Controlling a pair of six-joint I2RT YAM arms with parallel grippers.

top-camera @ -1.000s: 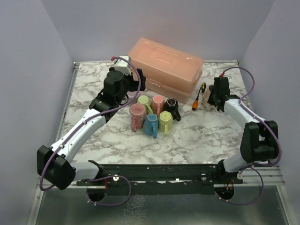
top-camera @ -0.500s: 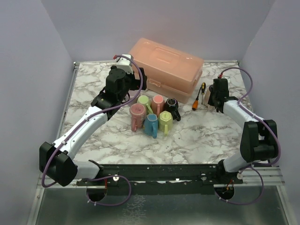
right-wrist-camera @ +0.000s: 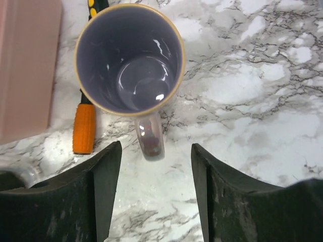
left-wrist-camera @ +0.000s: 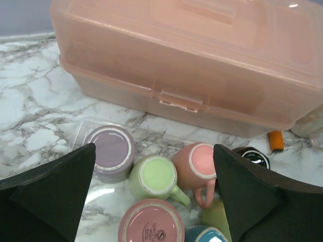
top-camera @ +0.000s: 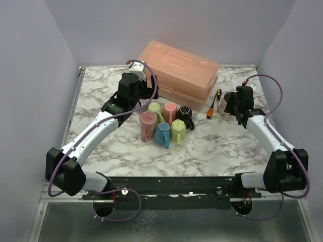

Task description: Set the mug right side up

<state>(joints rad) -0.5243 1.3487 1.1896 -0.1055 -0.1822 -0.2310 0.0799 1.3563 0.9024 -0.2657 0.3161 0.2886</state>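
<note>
Mug upright; lavender inside

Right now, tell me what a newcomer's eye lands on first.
The translucent pink plastic case at the back dominates. In front of it sits a tight cluster of colourful mugs. The right wrist view is filled by an upright purple-lined mug beside an orange-handled screwdriver.

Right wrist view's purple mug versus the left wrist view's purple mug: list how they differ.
Pose: the right-view mug stands upright, mouth open; the left-view mug is upside down, base up. Handle: the right-view mug's shows; the left-view mug's is hidden. Neighbours: the right-view mug is beside the screwdriver; the left-view mug beside a green mug, near the pink box. Both look pale purple.
</note>
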